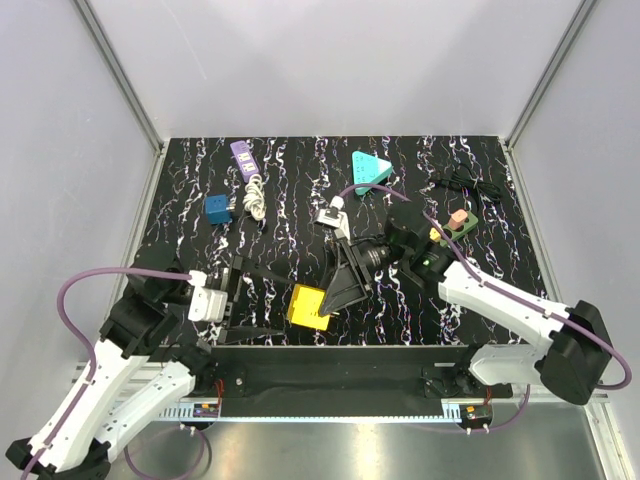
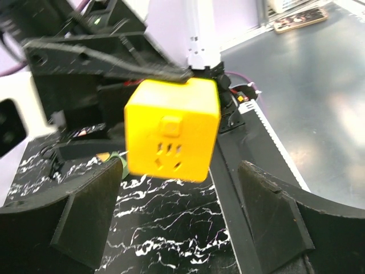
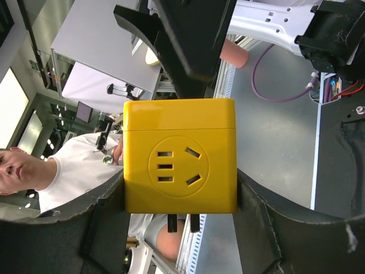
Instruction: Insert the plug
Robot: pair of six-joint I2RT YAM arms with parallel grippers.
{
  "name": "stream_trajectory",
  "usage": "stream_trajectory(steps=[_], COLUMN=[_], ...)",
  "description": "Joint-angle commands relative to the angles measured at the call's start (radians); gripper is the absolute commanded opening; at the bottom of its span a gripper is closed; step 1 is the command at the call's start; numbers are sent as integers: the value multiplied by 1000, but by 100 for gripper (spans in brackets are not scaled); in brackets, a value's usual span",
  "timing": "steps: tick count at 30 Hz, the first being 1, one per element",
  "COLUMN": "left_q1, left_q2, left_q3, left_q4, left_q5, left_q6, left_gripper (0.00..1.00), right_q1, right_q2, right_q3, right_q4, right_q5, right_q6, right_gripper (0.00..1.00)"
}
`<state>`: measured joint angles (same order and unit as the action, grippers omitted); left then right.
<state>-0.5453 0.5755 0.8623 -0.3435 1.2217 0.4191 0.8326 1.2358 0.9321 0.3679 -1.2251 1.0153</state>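
yellow plug cube (image 3: 179, 160) grasped by right hand (image 3: 179, 200), prongs (image 3: 181, 221) partly hidden below, left hand (image 2: 177, 211) released, its view blurred

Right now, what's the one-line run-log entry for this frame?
stage: plug held, not inserted | right gripper: jaws shut on yellow cube plug | left gripper: jaws open, facing the plug

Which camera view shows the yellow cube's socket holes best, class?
Right wrist: the yellow cube sits centre frame, sharp, with its holes face-on. Left wrist shows another holed face of it, blurred. Top external shows it small, with no holes visible.
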Motion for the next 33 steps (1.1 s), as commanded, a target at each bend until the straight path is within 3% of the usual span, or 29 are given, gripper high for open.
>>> stream_trajectory(steps=[1, 13, 16, 17, 19, 22, 26, 27, 30, 33], left_q1=[-37, -107, -107, -107, -107, -107, -107, -107, -107, -105], left_q2=[-5, 55, 37, 31, 30, 47, 47, 40, 24, 29], left_q3=[-9, -40, -58, -60, -60, -55, -69, -72, -81, -88], left_q4=[64, 150, 150, 152, 152, 149, 147, 158, 163, 127], left_q5=[-24, -44, -19, -11, 1, -16, -60, -86, -172, -307], left_q6=[29, 21, 27, 27, 8, -28, -52, -63, -106, -157], left_gripper=[88, 84, 70, 60, 30, 0, 0, 0, 0, 0], right_q1=[13, 57, 57, 57, 57, 57, 56, 51, -4, -114], right_q2=[25, 128, 129, 131, 134, 145, 145, 145, 126, 82], right_q3=[62, 103, 96, 94, 90, 86, 99, 103, 100, 102], right_q4=[127, 238, 278, 279, 273, 214, 129, 109, 74, 19], right_q5=[-33, -36, -40, -42, -43, -37, -17, -11, 22, 88], right_q6=[52, 101, 129, 128, 120, 77, 20, 2, 12, 70], right_gripper=[0, 0, 0, 0, 0, 17, 43, 54, 69, 75])
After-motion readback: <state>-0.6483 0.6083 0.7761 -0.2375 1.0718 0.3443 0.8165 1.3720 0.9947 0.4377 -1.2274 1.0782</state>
